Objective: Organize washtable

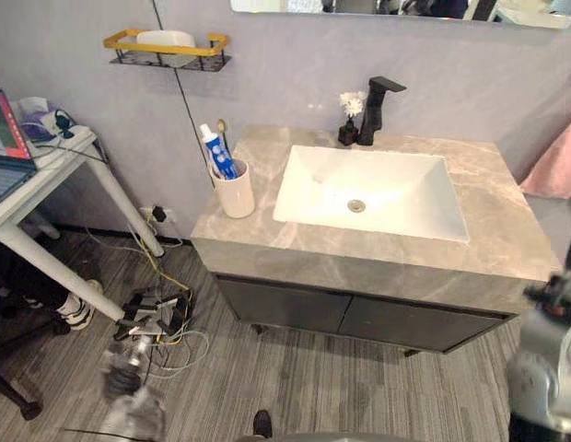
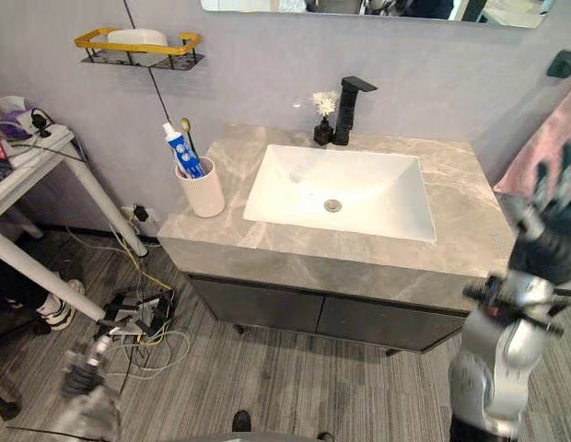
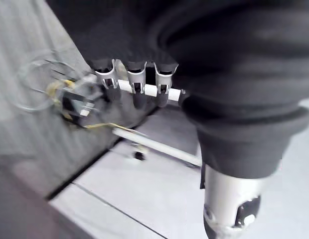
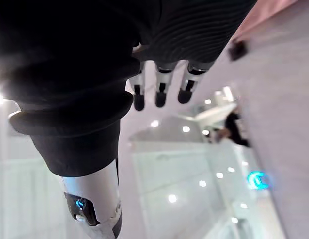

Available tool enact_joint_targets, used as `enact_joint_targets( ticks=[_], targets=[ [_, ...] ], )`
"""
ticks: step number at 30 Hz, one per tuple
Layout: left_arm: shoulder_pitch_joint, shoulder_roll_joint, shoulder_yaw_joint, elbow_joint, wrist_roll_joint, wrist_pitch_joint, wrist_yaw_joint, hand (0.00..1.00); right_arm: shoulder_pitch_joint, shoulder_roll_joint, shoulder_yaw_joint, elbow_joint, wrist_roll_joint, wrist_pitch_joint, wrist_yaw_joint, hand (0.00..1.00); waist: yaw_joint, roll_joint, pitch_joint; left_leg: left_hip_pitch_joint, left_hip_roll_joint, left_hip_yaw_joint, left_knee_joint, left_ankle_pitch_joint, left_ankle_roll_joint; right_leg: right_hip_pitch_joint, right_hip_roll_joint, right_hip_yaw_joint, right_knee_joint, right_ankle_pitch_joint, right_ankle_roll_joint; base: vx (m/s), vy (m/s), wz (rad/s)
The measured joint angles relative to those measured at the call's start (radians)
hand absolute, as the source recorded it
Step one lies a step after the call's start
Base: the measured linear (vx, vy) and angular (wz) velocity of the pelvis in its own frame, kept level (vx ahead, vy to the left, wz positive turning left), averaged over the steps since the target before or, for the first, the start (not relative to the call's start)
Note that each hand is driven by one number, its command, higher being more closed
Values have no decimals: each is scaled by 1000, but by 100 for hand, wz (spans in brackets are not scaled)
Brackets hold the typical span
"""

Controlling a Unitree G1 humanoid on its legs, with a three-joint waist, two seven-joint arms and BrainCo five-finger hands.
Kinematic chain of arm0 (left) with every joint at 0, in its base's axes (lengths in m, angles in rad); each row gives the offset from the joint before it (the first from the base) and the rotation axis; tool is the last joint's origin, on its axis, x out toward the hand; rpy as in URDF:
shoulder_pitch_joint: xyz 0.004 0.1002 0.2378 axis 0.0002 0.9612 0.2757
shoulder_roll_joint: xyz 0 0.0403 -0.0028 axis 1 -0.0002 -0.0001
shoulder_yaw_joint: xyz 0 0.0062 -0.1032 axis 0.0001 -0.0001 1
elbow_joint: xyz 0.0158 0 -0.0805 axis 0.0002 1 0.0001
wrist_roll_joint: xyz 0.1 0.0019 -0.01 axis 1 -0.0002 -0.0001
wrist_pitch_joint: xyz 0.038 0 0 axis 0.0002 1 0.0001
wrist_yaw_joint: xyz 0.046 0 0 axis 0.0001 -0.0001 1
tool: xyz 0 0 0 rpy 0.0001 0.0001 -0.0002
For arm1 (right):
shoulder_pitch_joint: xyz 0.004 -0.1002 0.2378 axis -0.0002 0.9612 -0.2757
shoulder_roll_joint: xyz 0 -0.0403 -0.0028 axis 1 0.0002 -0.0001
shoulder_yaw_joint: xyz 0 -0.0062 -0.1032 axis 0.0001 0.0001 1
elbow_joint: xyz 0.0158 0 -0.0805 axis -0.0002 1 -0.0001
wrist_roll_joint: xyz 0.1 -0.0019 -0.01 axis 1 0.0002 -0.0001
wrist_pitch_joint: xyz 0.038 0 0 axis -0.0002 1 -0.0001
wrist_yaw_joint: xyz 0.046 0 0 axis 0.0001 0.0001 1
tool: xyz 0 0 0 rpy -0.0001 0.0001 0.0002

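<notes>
**Progress.** The grey marble-pattern washtable top (image 1: 506, 230) appears orderly. I judge the tidying to be either largely complete or not begun; the pictures alone do not settle which. No loose article lies on the stone or in the white rectangular basin (image 1: 396, 180).

**Condition of the washtable.**
- A cream cylindrical cup (image 1: 236, 191) stands upright near the robot's left edge of the top, just beside the basin. It holds a blue-and-white toothpaste tube (image 1: 215, 150) and a slim toothbrush (image 1: 222, 129).
- The matt black tap (image 1: 373, 110) stands behind the basin.
- A small dark vase of white flowers (image 1: 349, 124) stands close against the tap.
- A yellow-rimmed black wire shelf (image 1: 120, 39) is fixed to the wall above and to the left. It carries a white object that I cannot identify.

**Hands.**
- The left hand (image 1: 129, 378) hangs low over the floor, well apart from the washtable. Its fingers (image 3: 137, 84) are straight and hold nothing.
- The right hand (image 2: 543, 230) is raised beside the right end of the top. Its fingers (image 4: 159, 89) are extended and spread, and it is empty.
</notes>
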Motion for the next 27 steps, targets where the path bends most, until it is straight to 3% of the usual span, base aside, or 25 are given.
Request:
enact_joint_targets(
  ticks=[4,9,13,17,24,26,27],
  targets=[
    [-10,177,8,-171,5,-20,-46,0,127,60,193,84,48,90,148,0,0,1,3,12,-1,-1,0,-7,-5,0,-2,8,10,1,-4,64,25,-1],
    [-50,337,3,-293,-3,-65,-87,0,149,80,244,217,50,131,211,0,1,16,19,12,-7,-8,0,-9,-2,-3,-12,8,25,-7,-2,30,38,1],
    [-49,407,-153,-378,-48,-87,-138,0,154,81,259,261,35,147,212,0,0,24,35,9,-10,-11,0,-11,1,-17,-18,11,42,-20,1,1,8,0],
    [-45,410,-297,-424,-72,-85,-182,0,147,80,258,302,24,148,210,0,-7,26,61,-6,-11,-10,0,-11,1,-38,-21,15,53,-21,-1,13,15,-2],
    [-45,399,-399,-425,-89,-69,-198,0,135,78,258,306,-17,147,203,0,-47,45,94,-18,-17,-8,7,-6,8,-55,-27,20,57,-15,1,76,12,-2],
    [-46,382,-409,-429,-91,-62,-197,0,129,79,257,306,-33,146,203,0,-52,43,96,-19,-18,-5,7,-8,8,-55,-27,20,56,-16,0,102,2,0],
    [-33,304,-469,-460,-89,-48,-217,0,127,92,217,302,-72,145,167,0,-57,48,128,-8,-19,7,6,-19,14,-50,-29,33,54,-18,1,36,2,-1]
  ],
)
